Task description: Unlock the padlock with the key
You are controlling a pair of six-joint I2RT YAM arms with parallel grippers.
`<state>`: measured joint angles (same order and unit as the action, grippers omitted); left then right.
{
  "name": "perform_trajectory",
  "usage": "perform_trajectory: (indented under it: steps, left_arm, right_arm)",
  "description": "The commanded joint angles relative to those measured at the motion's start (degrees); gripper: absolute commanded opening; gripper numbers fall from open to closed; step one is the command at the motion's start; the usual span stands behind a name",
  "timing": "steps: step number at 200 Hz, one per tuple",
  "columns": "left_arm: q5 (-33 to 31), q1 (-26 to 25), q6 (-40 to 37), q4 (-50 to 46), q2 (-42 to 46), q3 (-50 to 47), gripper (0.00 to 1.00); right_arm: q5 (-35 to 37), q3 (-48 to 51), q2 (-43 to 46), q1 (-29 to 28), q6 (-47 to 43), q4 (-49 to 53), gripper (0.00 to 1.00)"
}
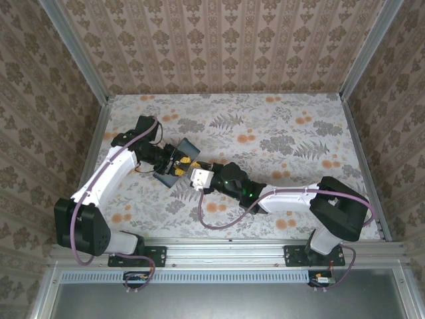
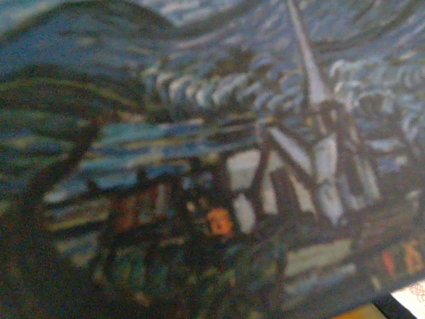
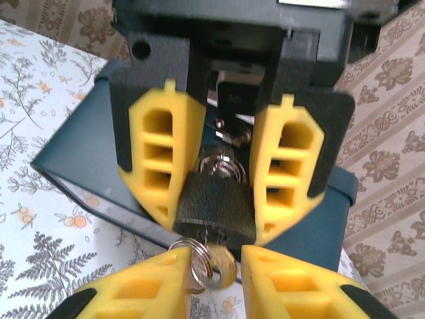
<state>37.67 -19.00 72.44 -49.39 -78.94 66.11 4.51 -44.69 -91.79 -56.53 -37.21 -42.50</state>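
The left arm [image 1: 109,169] and right arm [image 1: 285,196] reach inward, left fingers [image 3: 189,146] pinched narrow facing slightly parted right fingers [image 3: 149,282].

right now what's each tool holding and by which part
Left tool clamps the padlock by its body sides. Right tool brackets the key at its head; a firm grip cannot be told.

The top external camera sits high above and behind the arm bases and looks steeply down on the whole floral table [image 1: 279,143] from well off. The left wrist camera faces the swirl-painted box [image 2: 199,133] from so near that the painting blurs. The right wrist camera looks out past the right gripper [image 3: 216,267], close up, at the left gripper [image 3: 216,222] and the padlock [image 3: 216,206], with the box behind. All three views share the box.
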Motion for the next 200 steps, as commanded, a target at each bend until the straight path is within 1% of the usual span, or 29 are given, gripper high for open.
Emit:
perform_trajectory:
  steps: [1, 27, 38, 58, 65, 112, 146, 174, 200]
  left_arm:
    - [1.2, -0.6, 0.3, 1.0, -0.5, 1.8, 0.0]
    - [1.4, -0.7, 0.6, 1.5, -0.6, 1.8, 0.0]
    - [1.4, -0.6, 0.5, 1.5, -0.6, 2.0, 0.0]
    - [1.4, -0.5, 0.5, 1.3, -0.6, 2.1, 0.0]
    - [1.4, -0.4, 0.5, 1.4, -0.6, 2.0, 0.0]
    - [1.1, 0.2, 0.5, 0.9, -0.3, 2.5, 0.0]
    - [0.8, 1.0, -0.2, -0.2, 0.0, 3.4, 0.0]
    - [1.1, 1.0, -0.5, -0.4, -0.2, 3.3, 0.0]
    - [1.4, 0.6, -0.4, 0.0, -0.3, 3.2, 0.0]
  right_arm:
    - [0.1, -2.6, 0.0, -0.5, 0.1, -3.6, 0.22]
    - [-0.1, -3.2, 0.0, -0.5, 0.1, -1.5, 0.16]
    - [0.0, -2.9, -0.2, -0.5, 0.0, -1.4, 0.18]
    - [0.0, -2.5, -0.3, -0.4, -0.1, -0.2, 0.25]
    - [0.0, -2.3, -0.3, -0.3, -0.3, -0.1, 0.26]
    - [0.1, -0.9, -0.5, -0.2, -1.7, 0.1, 0.25]
    - [-0.9, 0.4, 0.0, 0.0, -2.9, 2.1, 0.25]
    - [-0.7, 0.1, 0.0, 0.1, -3.1, 2.5, 0.25]
    - [-0.4, -0.9, -1.1, 0.3, -3.4, 1.7, 0.23]
